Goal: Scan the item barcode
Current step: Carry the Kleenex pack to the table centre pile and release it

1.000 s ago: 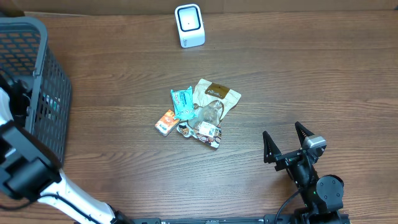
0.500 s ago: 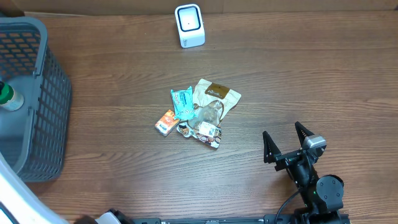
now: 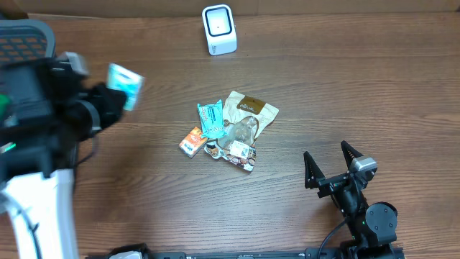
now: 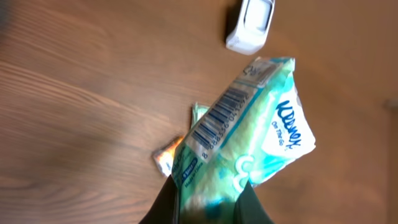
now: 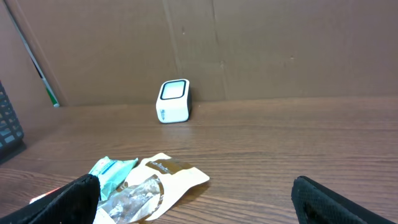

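Note:
A green and white Kleenex tissue pack (image 3: 125,85) hangs in the air over the left part of the table, with my left gripper (image 3: 112,95) shut on its lower end. In the left wrist view the pack (image 4: 255,134) fills the middle. Its barcode (image 4: 217,121) faces the camera, and the dark fingers (image 4: 166,202) pinch it from both sides. The white scanner (image 3: 218,29) stands at the far edge of the table, well to the right of the pack; it also shows as scanner (image 4: 252,25) and scanner (image 5: 173,101). My right gripper (image 3: 329,164) rests open at the near right, with nothing in it.
A pile lies mid-table: a teal bar (image 3: 210,119), a beige pouch (image 3: 248,109), an orange packet (image 3: 192,140) and a clear bag (image 3: 241,144). The grey basket (image 3: 29,29) stands at the far left, mostly hidden behind my left arm.
My left arm has swung from the basket side into view over the table and now holds the tissue pack up. The right arm and the pile have not moved.

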